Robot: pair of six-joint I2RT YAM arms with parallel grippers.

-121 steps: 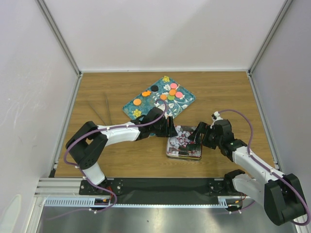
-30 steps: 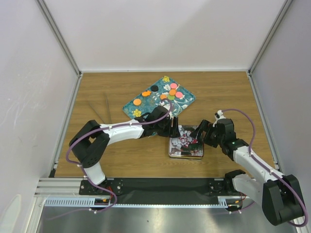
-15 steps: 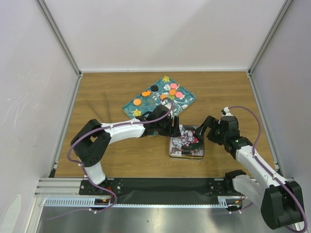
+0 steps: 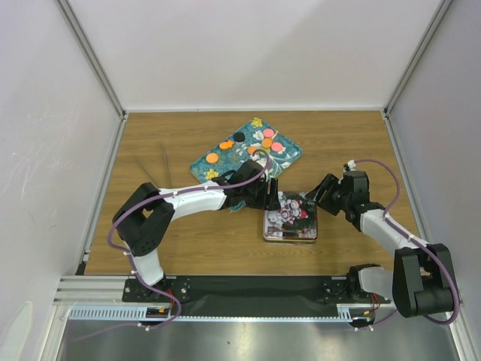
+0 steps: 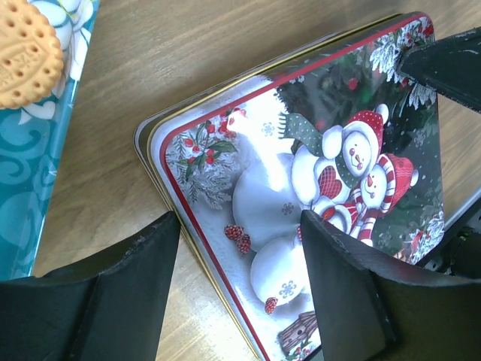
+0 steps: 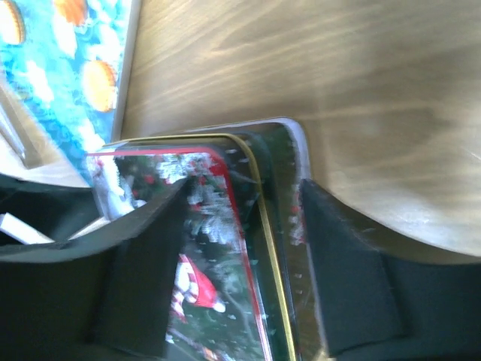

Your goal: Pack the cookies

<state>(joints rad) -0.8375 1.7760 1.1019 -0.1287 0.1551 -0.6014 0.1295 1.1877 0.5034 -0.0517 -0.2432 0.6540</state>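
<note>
Several cookies, orange (image 4: 213, 158), black (image 4: 239, 137), pink (image 4: 268, 133) and green, lie on the teal floral tray (image 4: 225, 162) at the table's middle back. One orange cookie (image 5: 26, 53) shows in the left wrist view, others (image 6: 101, 83) in the right wrist view. A shut tin with a snowman lid (image 4: 289, 222) lies in front of the tray. My left gripper (image 4: 270, 198) is open, its fingers astride the tin's left edge (image 5: 237, 226). My right gripper (image 4: 319, 201) is open, astride the tin's far right rim (image 6: 244, 195).
The tin lid (image 5: 316, 173) fills most of the left wrist view, with the tray's edge (image 5: 30, 173) beside it. The tray's corner (image 6: 68, 120) lies close to the tin (image 6: 225, 248). White walls enclose the wooden table (image 4: 150, 143) on three sides.
My right gripper has moved back and right, from over the tin's right side to its far right corner. My left gripper has crept right along the tin's far left edge. The tin has shifted slightly right.
</note>
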